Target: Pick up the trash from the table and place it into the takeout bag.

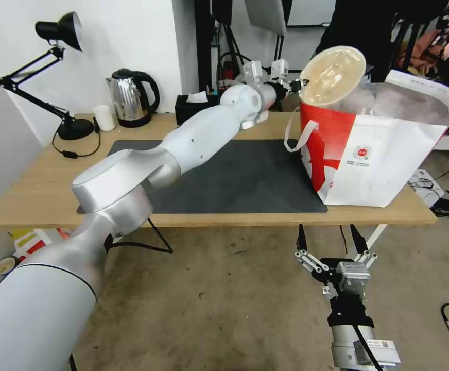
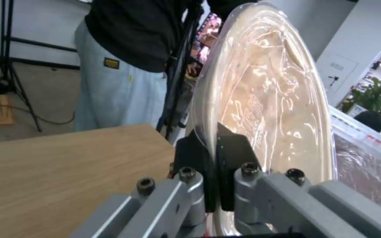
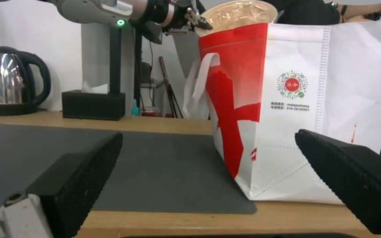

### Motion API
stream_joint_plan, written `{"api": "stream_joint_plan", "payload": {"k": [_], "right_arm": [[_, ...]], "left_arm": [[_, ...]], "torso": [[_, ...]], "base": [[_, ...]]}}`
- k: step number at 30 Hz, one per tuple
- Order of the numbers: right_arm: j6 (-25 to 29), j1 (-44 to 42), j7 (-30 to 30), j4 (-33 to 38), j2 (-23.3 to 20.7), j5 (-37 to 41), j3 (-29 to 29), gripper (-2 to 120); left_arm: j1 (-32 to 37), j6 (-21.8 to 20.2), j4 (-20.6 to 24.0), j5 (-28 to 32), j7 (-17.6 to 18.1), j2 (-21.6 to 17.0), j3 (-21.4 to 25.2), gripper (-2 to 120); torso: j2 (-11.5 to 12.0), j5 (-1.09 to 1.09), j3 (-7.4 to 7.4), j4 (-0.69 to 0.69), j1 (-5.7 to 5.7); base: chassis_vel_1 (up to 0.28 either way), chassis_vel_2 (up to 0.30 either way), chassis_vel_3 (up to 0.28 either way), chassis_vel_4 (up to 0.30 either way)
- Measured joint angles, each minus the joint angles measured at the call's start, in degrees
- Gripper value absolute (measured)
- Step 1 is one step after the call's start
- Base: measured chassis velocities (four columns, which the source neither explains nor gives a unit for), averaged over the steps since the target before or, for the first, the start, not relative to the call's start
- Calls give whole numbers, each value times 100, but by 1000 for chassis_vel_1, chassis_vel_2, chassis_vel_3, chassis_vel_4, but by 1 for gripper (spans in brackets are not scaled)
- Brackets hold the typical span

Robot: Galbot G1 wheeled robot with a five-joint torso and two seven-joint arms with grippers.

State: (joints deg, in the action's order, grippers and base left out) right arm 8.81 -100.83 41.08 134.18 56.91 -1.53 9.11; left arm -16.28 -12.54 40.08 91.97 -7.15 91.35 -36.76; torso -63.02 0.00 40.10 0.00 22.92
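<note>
A tan paper bowl [image 1: 332, 74] with a clear film top is tilted up on edge above the far left corner of the takeout bag [image 1: 379, 159]. My left gripper [image 1: 297, 85] is shut on its rim; close up, the black fingertips [image 2: 232, 148] pinch the bowl [image 2: 270, 99] edge. The white and red bag stands open on the right end of the table [image 1: 44, 190], its foil lining [image 2: 367, 165] showing. My right gripper [image 1: 327, 229] is held open in front of the table's front edge, higher than the table top, facing the bag [image 3: 331, 99]; from there the bowl [image 3: 236, 13] shows at the bag's top.
A dark grey mat [image 1: 245, 180] covers the table's middle. Along the back stand a black desk lamp [image 1: 59, 31], a small white cup [image 1: 104, 117], a steel kettle [image 1: 132, 98] and a black tissue box [image 1: 193, 105]. A person stands behind the table. Cables lie on the floor at right.
</note>
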Motion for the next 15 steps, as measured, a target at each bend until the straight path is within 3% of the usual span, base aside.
{"api": "stream_joint_plan", "payload": {"k": [6, 15], "right_arm": [[0, 0, 0, 0, 0, 0, 0, 100], [0, 0, 0, 0, 0, 0, 0, 100]], "left_arm": [[-34, 16, 126, 11, -110, -1, -88, 1], [-24, 122, 263, 19, -545, -5, -190, 1]], "torso": [[0, 0, 0, 0, 0], [0, 0, 0, 0, 0]], "base": [[0, 0, 0, 0], [0, 0, 0, 0]]}}
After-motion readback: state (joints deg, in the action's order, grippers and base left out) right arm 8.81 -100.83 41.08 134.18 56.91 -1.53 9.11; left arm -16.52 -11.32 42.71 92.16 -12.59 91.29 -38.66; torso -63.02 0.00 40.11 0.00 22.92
